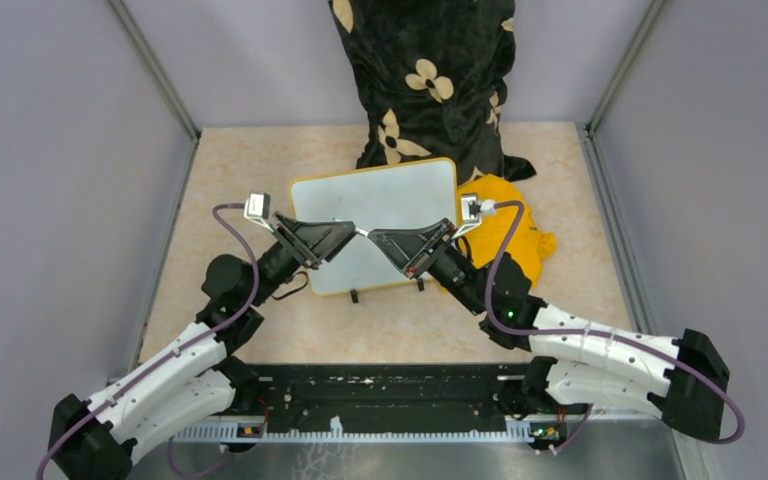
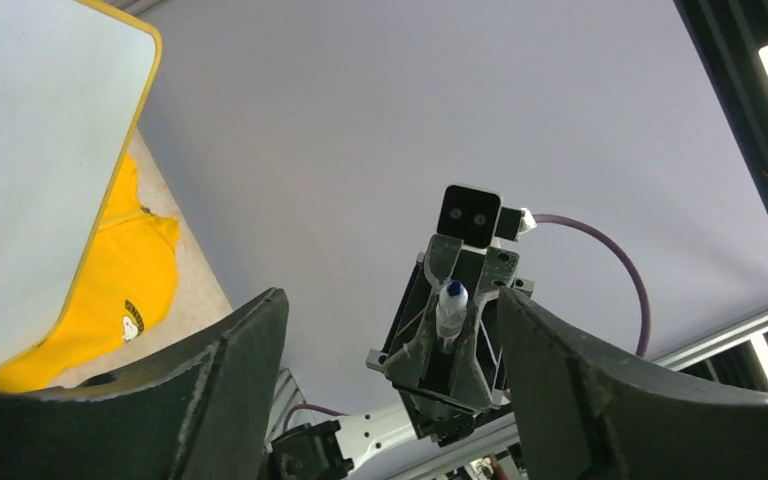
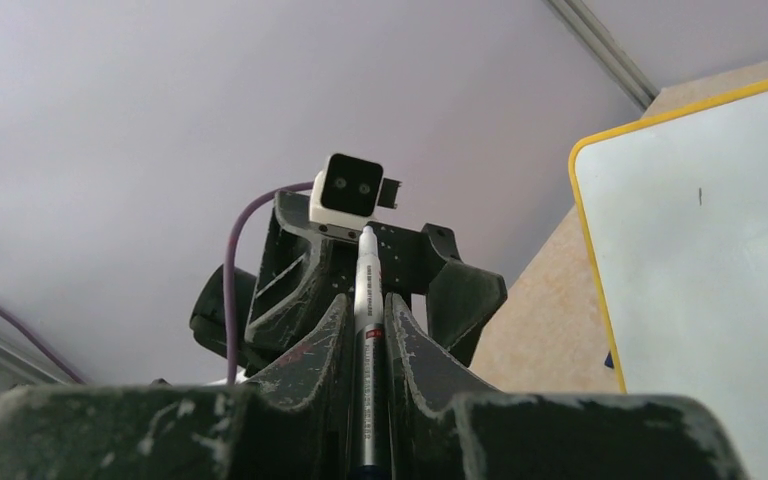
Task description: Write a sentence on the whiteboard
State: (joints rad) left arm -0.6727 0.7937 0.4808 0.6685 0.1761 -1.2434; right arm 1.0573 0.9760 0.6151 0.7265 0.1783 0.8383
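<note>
On the table (image 1: 570,190), a pale beige speckled top, the board (image 1: 390,195) lay flat about mid-way back, white, glossy and yellow-edged. Two small black clips (image 1: 354,296) sat on its near edge. A yellow cloth (image 1: 520,220) was bunched at its right side, touching it, with a bit of it tucked under that edge. Behind the board, up against the back wall, sat a black cloth bundle (image 1: 430,90) with cream flower prints, its bottom just reaching the board's far edge.

Room-wise it was a box: plain grey-lilac walls (image 1: 60,150) on three sides, with metal posts (image 1: 155,70) running up the back corners. The arms were bolted to a black rail (image 1: 390,400) at the near edge.

Both arms reached in over the board, meeting nearly tip to tip above its near half. The left tool (image 1: 348,233) had its jaws wide apart with the free end of a marker between them. The right tool (image 1: 380,238) was clamped on that marker (image 3: 366,330), which ran lengthwise between the fingers and pointed towards the left tool. From the left wrist view you could make out a blue tip on it. The right wrist view also caught one tiny dark mark (image 3: 700,196) on the board.
</note>
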